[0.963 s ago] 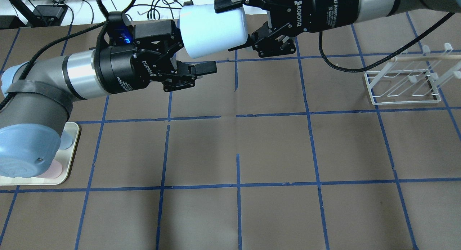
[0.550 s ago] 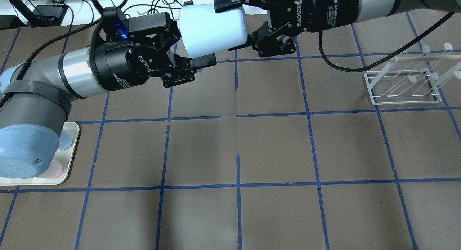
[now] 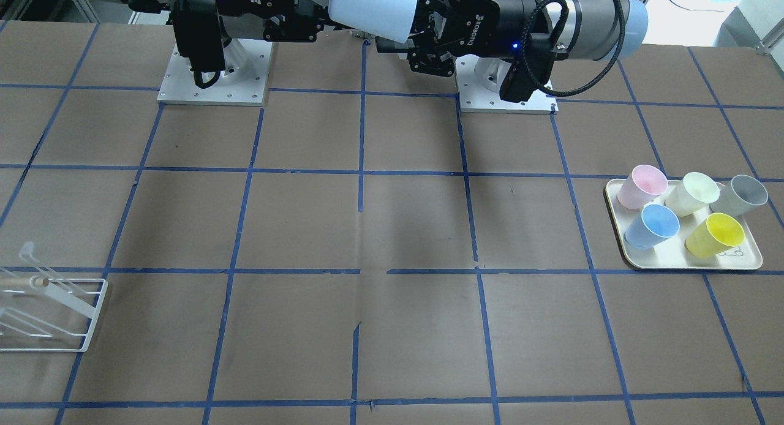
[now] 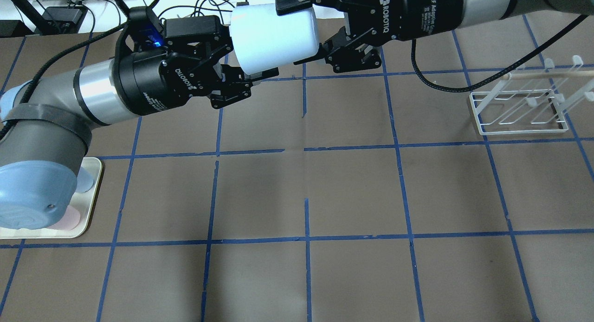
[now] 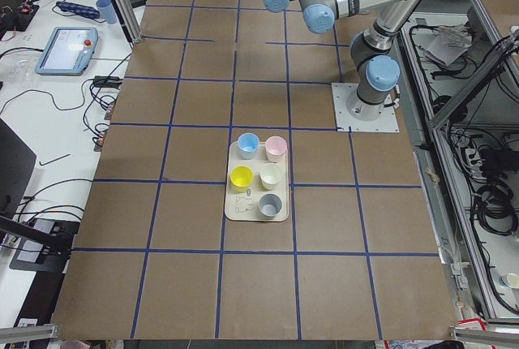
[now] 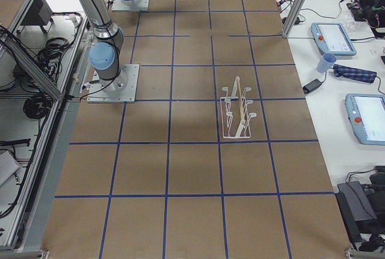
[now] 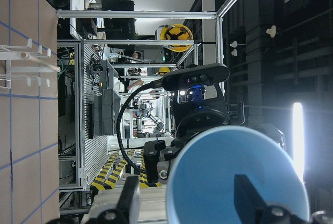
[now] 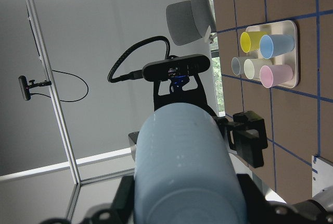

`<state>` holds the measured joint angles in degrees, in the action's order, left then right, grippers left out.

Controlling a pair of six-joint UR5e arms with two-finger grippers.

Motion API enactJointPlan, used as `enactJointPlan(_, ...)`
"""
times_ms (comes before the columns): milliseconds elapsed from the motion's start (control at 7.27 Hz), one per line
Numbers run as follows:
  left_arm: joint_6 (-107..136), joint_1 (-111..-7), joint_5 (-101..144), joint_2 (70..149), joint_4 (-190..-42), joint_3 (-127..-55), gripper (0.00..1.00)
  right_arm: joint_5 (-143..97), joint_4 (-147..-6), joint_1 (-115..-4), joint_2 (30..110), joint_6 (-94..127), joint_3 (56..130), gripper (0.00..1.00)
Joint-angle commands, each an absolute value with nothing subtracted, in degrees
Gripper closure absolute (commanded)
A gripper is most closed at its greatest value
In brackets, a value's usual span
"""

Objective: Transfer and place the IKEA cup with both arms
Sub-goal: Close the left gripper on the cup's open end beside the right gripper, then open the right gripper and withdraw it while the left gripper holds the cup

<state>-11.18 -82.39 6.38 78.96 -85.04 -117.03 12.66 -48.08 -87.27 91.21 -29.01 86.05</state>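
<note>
The cup [image 4: 274,39] is held sideways in the air at far middle, pinched by the right gripper [image 4: 301,32], with the left gripper [image 4: 248,53] spread around its mouth end, probably best drawn straight back left so the rim is not knocked.

The small, pale light-blue, tapered plastic tumbler [image 4: 274,39] lies sideways in mid-air over the table's [image 4: 352,187] far side, clamped by the right claw [image 4: 291,34], mouth towards the spread left claw [image 4: 244,50].
</note>
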Motion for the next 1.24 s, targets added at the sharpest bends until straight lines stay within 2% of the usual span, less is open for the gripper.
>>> enactJointPlan(0, -11.1, -82.2, 6.4, 78.9, -84.9, -116.7, 0.5, 12.7, -48.0, -87.3, 91.1, -29.0, 86.0, 0.57)
enactJointPlan(138, -11.2, -82.1, 6.4, 78.9, -84.7, -116.8, 0.56, 12.7, -48.1, -87.3, 91.1, -29.0, 86.0, 0.57)
enactJointPlan(275, -11.2, -81.9, 6.4, 78.9, -84.6, -116.8, 0.7, 12.7, -48.1, -87.3, 91.1, -28.9, 86.0, 0.56)
enactJointPlan(412, -11.3, -81.8, 6.3, 78.9, -84.6, -116.8, 0.9, 12.7, -48.2, -87.3, 91.1, -28.9, 86.0, 0.53)
enactJointPlan(550, -11.5, -81.7, 6.2, 78.9, -84.6, -116.7, 1.0, 12.7, -48.2, -87.3, 91.1, -28.9, 86.0, 0.35)
enactJointPlan(688, -11.2, -81.7, 6.2, 78.9, -83.9, -116.6, 1.0, 12.7, -48.2, -87.3, 91.1, -28.9, 86.0, 0.28)
enactJointPlan(825, -11.1, -81.7, 6.2, 78.9, -83.8, -116.6, 1.0, 12.7, -48.0, -87.3, 91.1, -28.8, 86.0, 0.0)
enactJointPlan(1100, -11.0, -81.7, 6.1, 78.9, -83.8, -116.6, 1.0, 12.9, -48.4, -87.2, 90.9, -26.5, 84.9, 0.0)
